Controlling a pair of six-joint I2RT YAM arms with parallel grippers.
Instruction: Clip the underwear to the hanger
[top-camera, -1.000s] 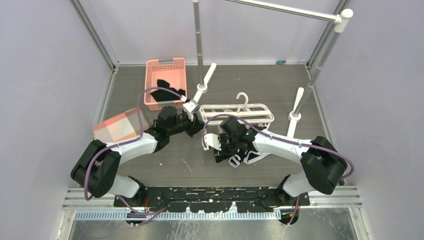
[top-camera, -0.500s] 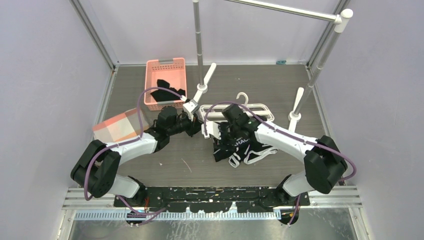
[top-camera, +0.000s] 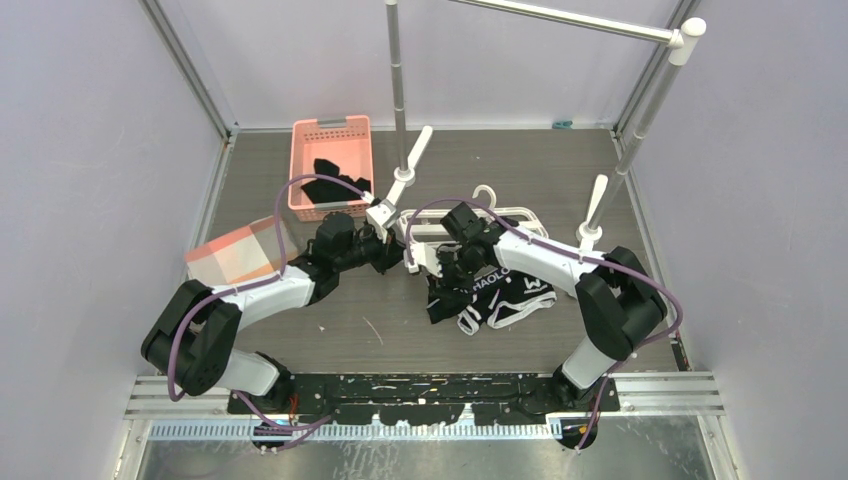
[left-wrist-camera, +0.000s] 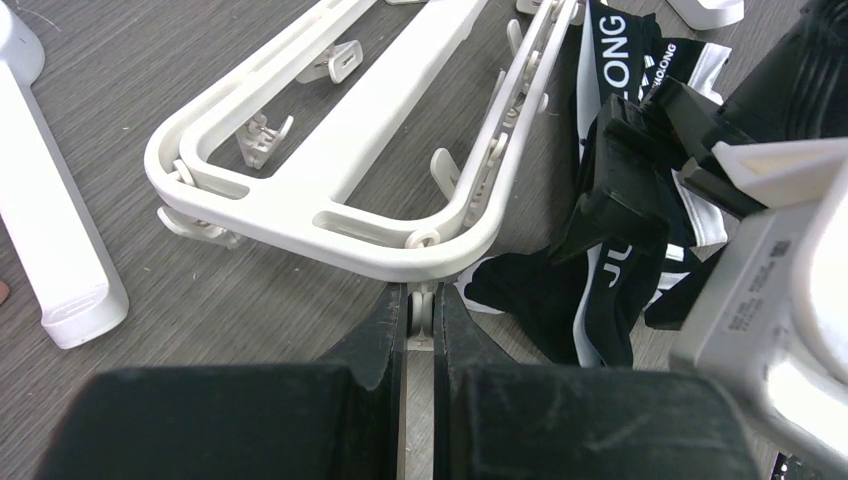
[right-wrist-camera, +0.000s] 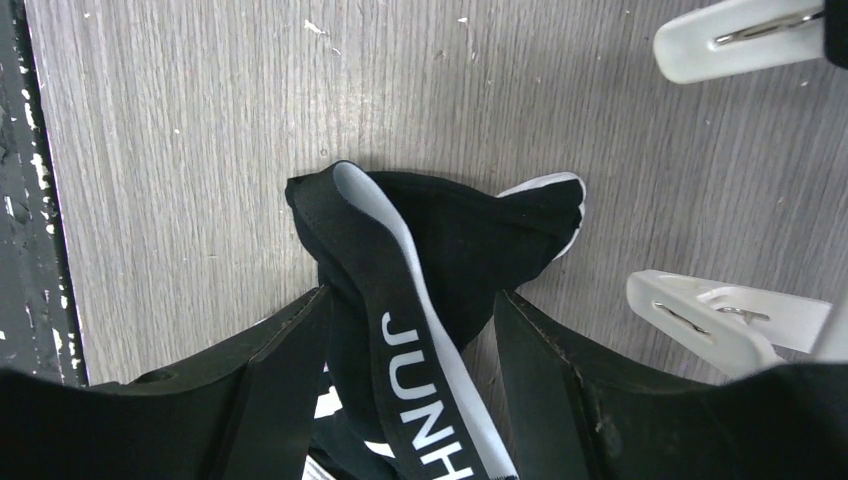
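I find the left gripper (left-wrist-camera: 420, 300) pressed together on a tab at the hanger's (left-wrist-camera: 300, 205) rounded end. The right gripper (right-wrist-camera: 410, 310), the nearer one, stands spread astride the waistband of the underwear (right-wrist-camera: 440, 250). The band runs 11 to 5 o'clock between its fingers. The briefs lie on the table (right-wrist-camera: 200, 120) at the hanger's 6 o'clock.

Mostly hidden under the right arm (top-camera: 540, 262) in the top view: hanger (top-camera: 518, 213). Cut by the right wrist view's lower edge: underwear (right-wrist-camera: 400, 260), lettering beginning "JUNH".
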